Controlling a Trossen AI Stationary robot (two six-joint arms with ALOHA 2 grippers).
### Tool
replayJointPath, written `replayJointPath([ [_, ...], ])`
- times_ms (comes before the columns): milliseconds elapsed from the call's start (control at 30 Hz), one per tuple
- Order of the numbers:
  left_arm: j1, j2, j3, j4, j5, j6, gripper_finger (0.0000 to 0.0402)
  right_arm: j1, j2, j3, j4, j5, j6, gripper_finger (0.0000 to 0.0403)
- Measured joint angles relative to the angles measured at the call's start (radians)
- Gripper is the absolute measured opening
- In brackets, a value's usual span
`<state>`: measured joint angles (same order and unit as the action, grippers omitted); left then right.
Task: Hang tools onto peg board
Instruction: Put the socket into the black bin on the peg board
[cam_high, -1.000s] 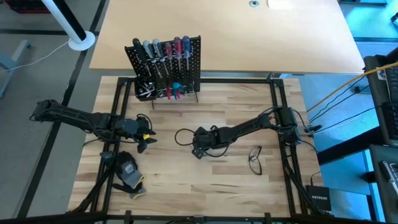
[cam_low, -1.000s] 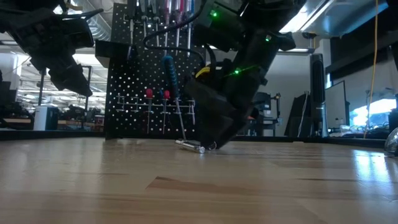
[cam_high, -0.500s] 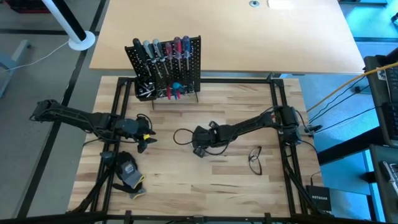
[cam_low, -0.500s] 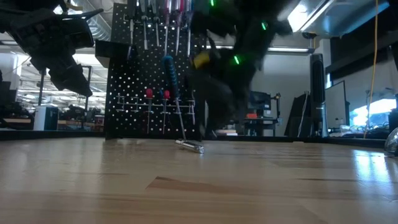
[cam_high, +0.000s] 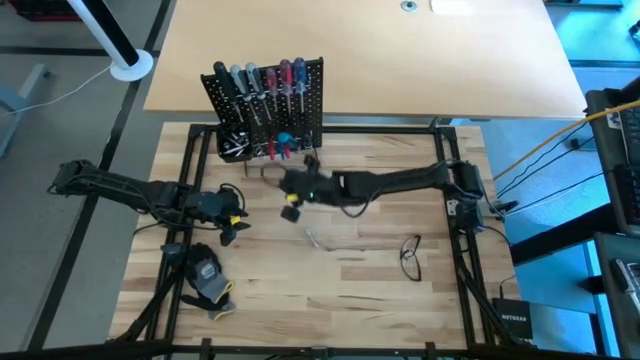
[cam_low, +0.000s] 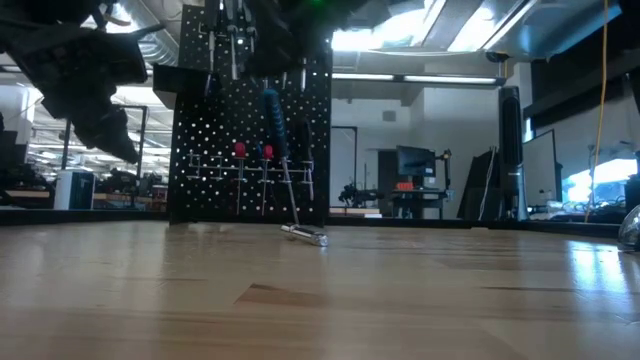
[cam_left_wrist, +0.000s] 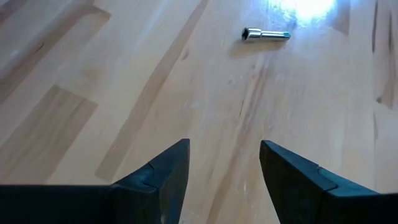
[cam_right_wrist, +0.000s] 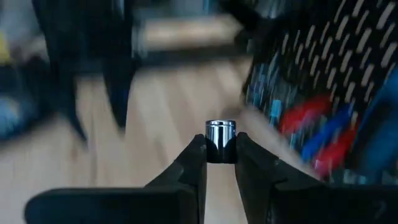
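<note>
The peg board (cam_high: 268, 105) stands upright at the table's far left, with screwdrivers hanging on it and a black bin (cam_high: 232, 146) at its lower corner. My right gripper (cam_high: 286, 186) hovers just in front of it, shut on a small silver socket bit (cam_right_wrist: 221, 138). A second silver bit (cam_high: 318, 240) lies flat on the wood mid-table, also in the low view (cam_low: 305, 235) and the left wrist view (cam_left_wrist: 265, 34). My left gripper (cam_left_wrist: 224, 149) waits open above the left of the table (cam_high: 236, 212), nothing between its fingers. My right gripper pinches the silver socket bit by its round sides (cam_right_wrist: 221, 149) between the free ends of its two fingers. The bit stands up between the fingertips (cam_right_wrist: 198, 149), one end poking out past them. It is lifted clear of the table.
A grey-black glove with yellow trim (cam_high: 207, 282) lies at the near left. A pair of glasses (cam_high: 410, 256) lies at the near right. Open wood stretches between them.
My right gripper has risen off the middle of the table and swung toward the far left, up to the peg board, rolling as it went; it now carries a silver bit. The other silver bit has stayed where it lay.
</note>
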<state>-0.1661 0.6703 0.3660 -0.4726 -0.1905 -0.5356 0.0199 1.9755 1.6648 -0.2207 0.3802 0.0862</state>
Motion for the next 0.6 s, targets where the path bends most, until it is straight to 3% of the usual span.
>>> replayJointPath([
  [400, 0.000, 0.000, 0.000, -0.013, 0.000, 0.011, 0.0184, -0.144, 0.077, 0.006, 0.643, -0.168, -0.129, 0.0069],
  [600, 0.000, 0.000, 0.000, -0.014, -0.001, 0.012, 0.0184, -0.189, 0.140, 0.006, 0.827, -0.234, -0.119, 0.0069],
])
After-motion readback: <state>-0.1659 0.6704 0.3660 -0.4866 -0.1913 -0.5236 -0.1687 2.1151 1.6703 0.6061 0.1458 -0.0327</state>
